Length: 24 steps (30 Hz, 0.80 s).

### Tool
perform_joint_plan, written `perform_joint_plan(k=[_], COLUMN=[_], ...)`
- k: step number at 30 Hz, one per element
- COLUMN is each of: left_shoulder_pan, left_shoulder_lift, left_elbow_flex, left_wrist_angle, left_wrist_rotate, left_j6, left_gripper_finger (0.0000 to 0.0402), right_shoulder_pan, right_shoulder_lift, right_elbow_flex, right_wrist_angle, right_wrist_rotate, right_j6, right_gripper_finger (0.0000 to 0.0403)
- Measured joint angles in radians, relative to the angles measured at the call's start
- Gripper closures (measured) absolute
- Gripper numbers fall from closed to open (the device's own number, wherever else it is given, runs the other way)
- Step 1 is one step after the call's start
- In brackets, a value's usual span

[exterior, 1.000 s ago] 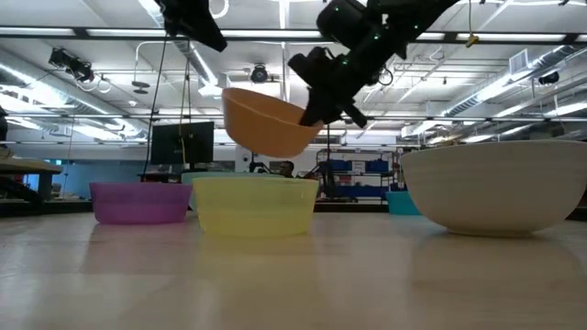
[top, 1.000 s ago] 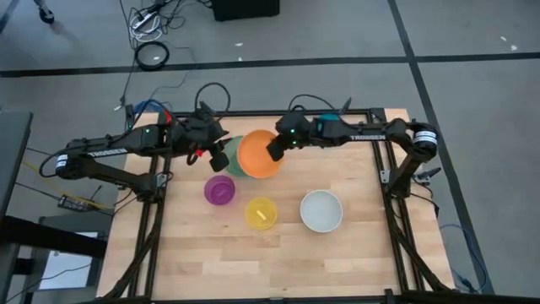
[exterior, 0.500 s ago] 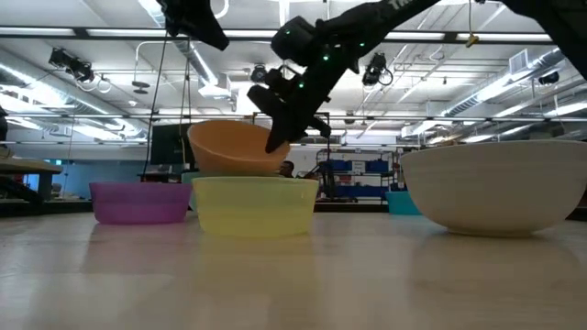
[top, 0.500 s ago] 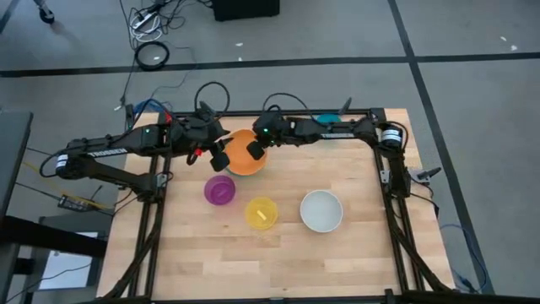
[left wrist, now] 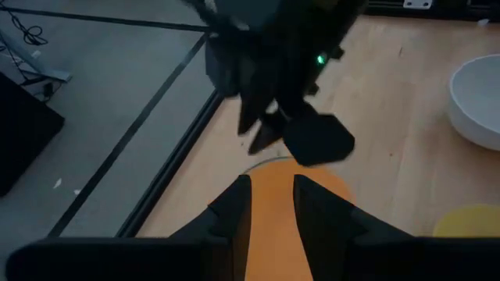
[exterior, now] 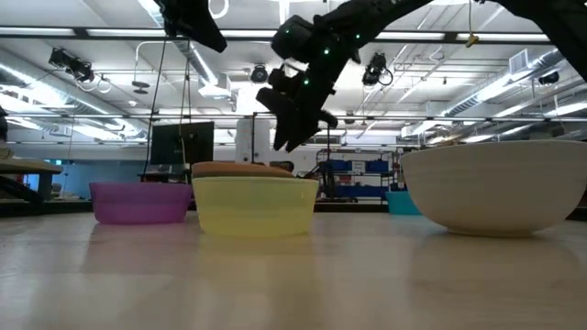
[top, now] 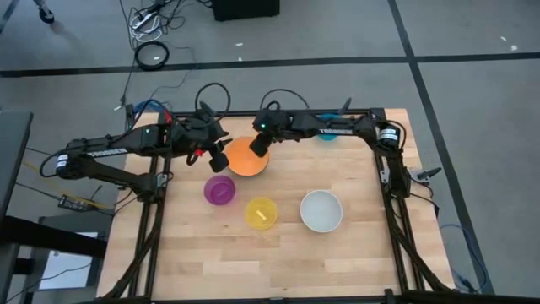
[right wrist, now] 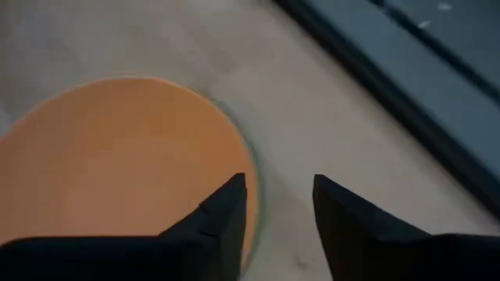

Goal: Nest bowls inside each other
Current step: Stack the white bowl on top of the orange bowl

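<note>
The orange bowl (top: 246,158) sits level inside the sage green bowl, of which only a thin rim (right wrist: 254,170) shows around it. My right gripper (top: 259,145) hangs open just above the orange bowl's far right rim, one finger over the bowl and one outside it (right wrist: 277,181). In the low view it (exterior: 292,137) is clear of the bowl (exterior: 240,169). My left gripper (top: 221,160) hovers open over the orange bowl's left side (left wrist: 272,183). The purple (top: 220,190), yellow (top: 261,212) and white (top: 321,211) bowls stand apart on the table.
A blue bowl (top: 327,133) stands at the far edge, partly under my right arm. The purple, yellow and white bowls form a row nearer the front. The bare wooden table (top: 337,262) stretches toward the near edge. Black frame rails run along the table's sides.
My right gripper carried the tilted orange bowl toward the table's left and down into the green bowl, then opened and let go. The bowl now lies level and low, nested, with the gripper a little above its rim.
</note>
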Motion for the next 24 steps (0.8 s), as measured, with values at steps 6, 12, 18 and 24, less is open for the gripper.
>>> perform_joint_plan(k=[6,12,18,24], left_shoulder_pan=[0.0,0.0,-0.016,-0.063], left_shoulder_lift=[0.0,0.0,0.0,0.0], left_elbow_flex=[0.0,0.0,-0.008,-0.036], left_wrist_angle=[-0.05,-0.136,-0.142,-0.109], left_wrist_rotate=[0.0,0.0,0.0,0.0], left_j6=[-0.009,-0.048,-0.075,-0.082], left_gripper_finger=[0.0296,0.0296,0.0296,0.0296], right_shoulder_pan=[0.047,0.149,0.226,0.315], right_shoulder_lift=[-0.121,-0.288,-0.457,-0.603], right_elbow_flex=[0.0,-0.042,-0.245,-0.553], right_wrist_angle=[-0.25,-0.676,-0.842,-0.718], right_wrist_rotate=[0.158,0.146,0.001,-0.117], right_j6=[-0.073,0.012,0.261,0.453], right_gripper_finger=[0.0247,0.0248,0.0244,0.0241])
